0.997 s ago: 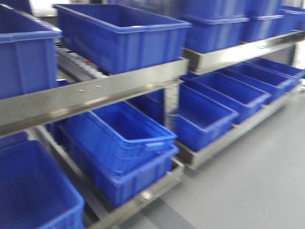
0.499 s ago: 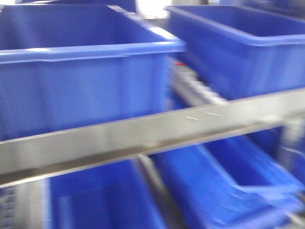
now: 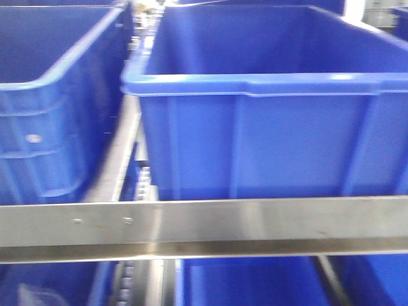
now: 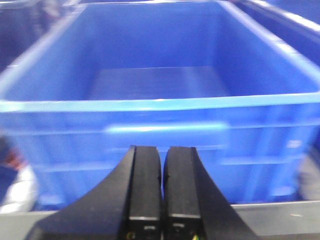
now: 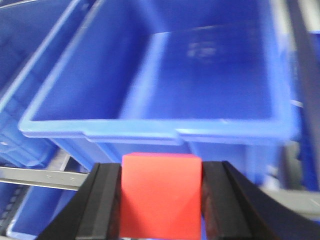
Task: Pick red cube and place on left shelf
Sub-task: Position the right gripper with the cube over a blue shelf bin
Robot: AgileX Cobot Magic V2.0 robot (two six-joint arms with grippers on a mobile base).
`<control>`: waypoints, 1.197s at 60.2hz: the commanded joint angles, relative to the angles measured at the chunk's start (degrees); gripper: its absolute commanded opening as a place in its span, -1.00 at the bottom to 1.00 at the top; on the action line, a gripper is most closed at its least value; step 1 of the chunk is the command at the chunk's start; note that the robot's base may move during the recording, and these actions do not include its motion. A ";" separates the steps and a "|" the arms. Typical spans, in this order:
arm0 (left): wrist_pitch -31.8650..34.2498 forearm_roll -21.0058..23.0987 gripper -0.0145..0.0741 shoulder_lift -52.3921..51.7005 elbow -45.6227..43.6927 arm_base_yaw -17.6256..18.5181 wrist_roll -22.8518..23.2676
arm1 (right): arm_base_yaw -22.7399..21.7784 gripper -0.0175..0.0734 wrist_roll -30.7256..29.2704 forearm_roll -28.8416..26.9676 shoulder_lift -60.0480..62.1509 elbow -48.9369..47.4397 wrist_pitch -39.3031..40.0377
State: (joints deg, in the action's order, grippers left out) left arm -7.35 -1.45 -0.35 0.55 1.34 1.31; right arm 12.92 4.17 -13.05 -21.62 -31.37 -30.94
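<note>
The right hand is clamped on the red cube, whose two flat sides are pressed between the black fingers; the cube is held off the counter, on the near side of its front edge. In that wrist view, a blue crate lies open beyond the cube, with a strip of steel rail showing at lower left. The left hand is closed on nothing, its two fingers meeting along a thin seam, and it faces the near wall of a blue crate. In the front view the brushed-steel counter runs across the frame, with two small screws near the left end of its front edge. A large crate stands just behind that edge, towards the right; a second crate stands at the left, and a roller track runs between them. All three views are somewhat blurred.
</note>
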 commanded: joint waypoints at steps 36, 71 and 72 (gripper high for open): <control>5.09 0.17 -0.44 -0.82 1.32 0.04 0.12 | 0.13 -0.49 -0.40 -0.53 -0.93 -1.59 4.68; 5.09 0.17 -0.44 -0.82 1.32 0.04 0.12 | 0.13 -0.49 -0.40 -0.53 -0.93 -1.59 4.68; 5.09 0.17 -0.44 -0.82 1.32 0.04 0.12 | 0.13 -0.49 -0.40 -0.53 -0.93 -1.59 4.68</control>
State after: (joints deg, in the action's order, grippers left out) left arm -7.35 -1.45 -0.35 0.55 1.34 1.31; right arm 12.92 4.17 -13.05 -21.62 -31.37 -30.94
